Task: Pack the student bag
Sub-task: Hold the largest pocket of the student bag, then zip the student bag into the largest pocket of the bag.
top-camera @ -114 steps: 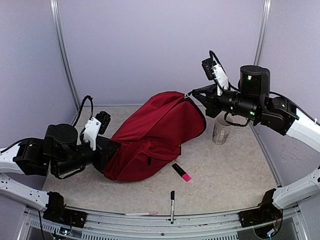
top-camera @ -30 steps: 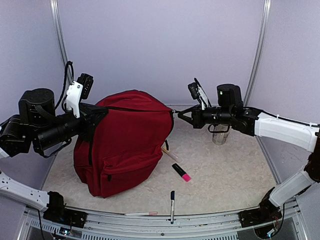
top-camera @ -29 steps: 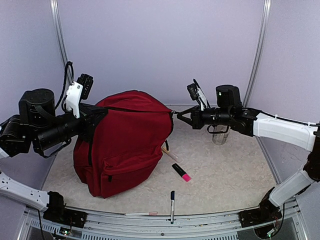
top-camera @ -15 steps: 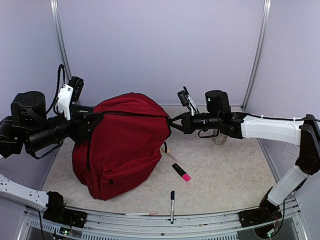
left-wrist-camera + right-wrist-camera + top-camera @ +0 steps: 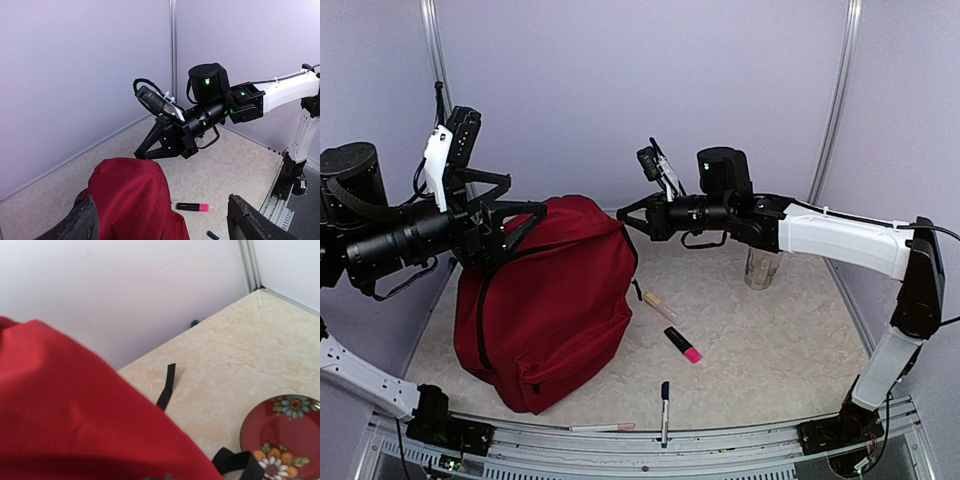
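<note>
- Left arm raised, reaching right; left end effector [image 5: 518,226] spread wide above the student bag [image 5: 550,300].
- Bag upright on the desk [image 5: 770,340], left of centre.
- Right arm stretched leftward; right end effector [image 5: 623,213] narrowed to a point at the bag's top edge.
- Half a second earlier: right end effector lower, further right; bag wider.

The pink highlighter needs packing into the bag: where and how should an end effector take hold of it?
Probably the black barrel of the pink highlighter at mid-length, coming straight down and closing across its narrow width. It lies flat and slanted on the table, with both long sides exposed.
</note>
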Action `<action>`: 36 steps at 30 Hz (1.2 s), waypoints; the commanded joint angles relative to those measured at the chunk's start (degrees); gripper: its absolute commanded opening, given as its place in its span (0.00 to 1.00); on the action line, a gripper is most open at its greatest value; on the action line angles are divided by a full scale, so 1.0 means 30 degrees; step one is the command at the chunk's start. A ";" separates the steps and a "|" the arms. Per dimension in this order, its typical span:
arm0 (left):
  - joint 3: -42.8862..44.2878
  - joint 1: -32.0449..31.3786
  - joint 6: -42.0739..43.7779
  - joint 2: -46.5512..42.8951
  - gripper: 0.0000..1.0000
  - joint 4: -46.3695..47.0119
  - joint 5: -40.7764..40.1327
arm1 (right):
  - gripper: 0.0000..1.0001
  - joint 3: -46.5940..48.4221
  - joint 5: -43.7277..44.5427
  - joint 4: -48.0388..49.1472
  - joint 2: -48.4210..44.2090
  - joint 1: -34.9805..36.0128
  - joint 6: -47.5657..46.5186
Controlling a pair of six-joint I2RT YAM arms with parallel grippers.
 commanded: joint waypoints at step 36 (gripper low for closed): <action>0.1472 0.6895 0.2752 0.2483 0.00 -0.1644 0.2039 | 0.00 -0.4304 0.1304 -0.0001 -0.2230 0.0514 -0.0481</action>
